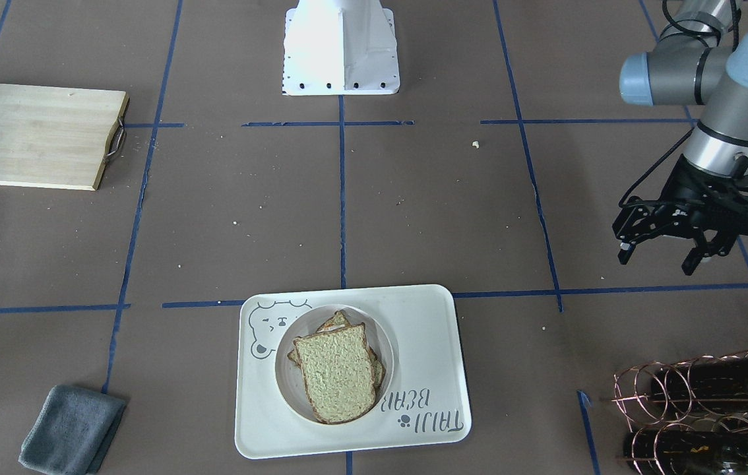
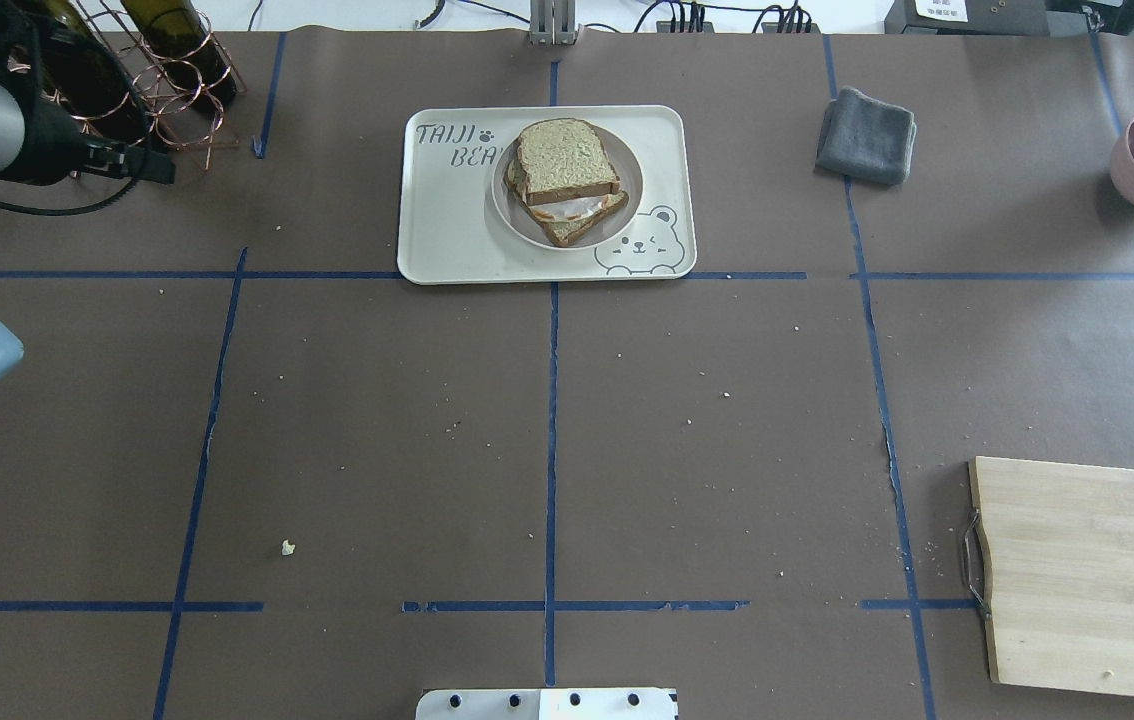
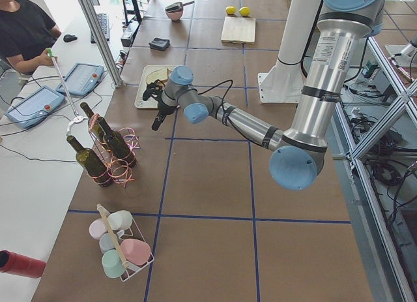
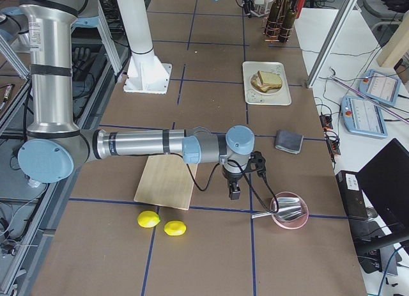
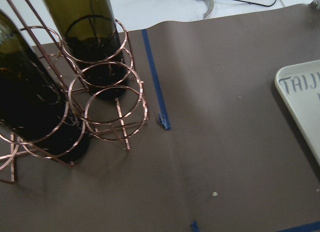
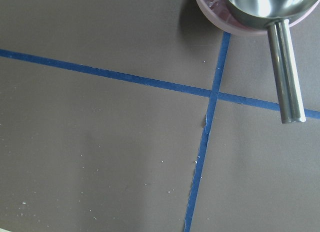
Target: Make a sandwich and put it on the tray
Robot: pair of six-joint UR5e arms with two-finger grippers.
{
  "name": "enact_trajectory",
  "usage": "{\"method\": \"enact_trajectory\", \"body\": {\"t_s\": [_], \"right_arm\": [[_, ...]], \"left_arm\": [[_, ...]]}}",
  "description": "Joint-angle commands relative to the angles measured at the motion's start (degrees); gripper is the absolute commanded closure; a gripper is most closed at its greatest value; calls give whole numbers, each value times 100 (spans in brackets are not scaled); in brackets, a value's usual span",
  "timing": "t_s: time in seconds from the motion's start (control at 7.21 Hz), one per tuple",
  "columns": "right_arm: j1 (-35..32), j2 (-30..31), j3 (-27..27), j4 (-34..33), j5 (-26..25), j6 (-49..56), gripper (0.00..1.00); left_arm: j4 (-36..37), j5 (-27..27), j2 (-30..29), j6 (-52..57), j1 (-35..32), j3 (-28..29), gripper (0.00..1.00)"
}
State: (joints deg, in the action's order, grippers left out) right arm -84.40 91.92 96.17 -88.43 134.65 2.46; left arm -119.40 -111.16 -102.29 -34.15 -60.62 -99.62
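sandwich point(image 2: 565, 165) on plate point(image 2: 634, 188) on tray point(image 2: 447, 230); bottle rack point(image 2: 132, 92) l of tray, cloth point(image 2: 867, 135) r, board point(image 2: 1092, 575) near r

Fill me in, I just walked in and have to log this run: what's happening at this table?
The sandwich sits assembled on a round plate on the tray. The left hand hovers open and empty off to the side, near the bottle rack. The right hand hangs near the pink bowl; it is open.
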Motion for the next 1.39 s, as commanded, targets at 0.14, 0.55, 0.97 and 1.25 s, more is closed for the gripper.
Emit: {"method": "enact_trajectory", "body": {"t_s": [0.14,0.55,0.97,1.25], "right_arm": [[-50,-16,7,1,0,0,0],[-50,-34,-11,1,0,0,0],[-41,-51,-28,1,-9,0,0],[-50,-51,-37,1,-9,0,0]], "left_arm": [[-242,57,236,347,-151,319,0],[599,-841,236,1237,-931,338,0],[2310,-1074,262,3268,-1722,277,0],[3076,-1502,340,3930,-2154,347,0]]}}
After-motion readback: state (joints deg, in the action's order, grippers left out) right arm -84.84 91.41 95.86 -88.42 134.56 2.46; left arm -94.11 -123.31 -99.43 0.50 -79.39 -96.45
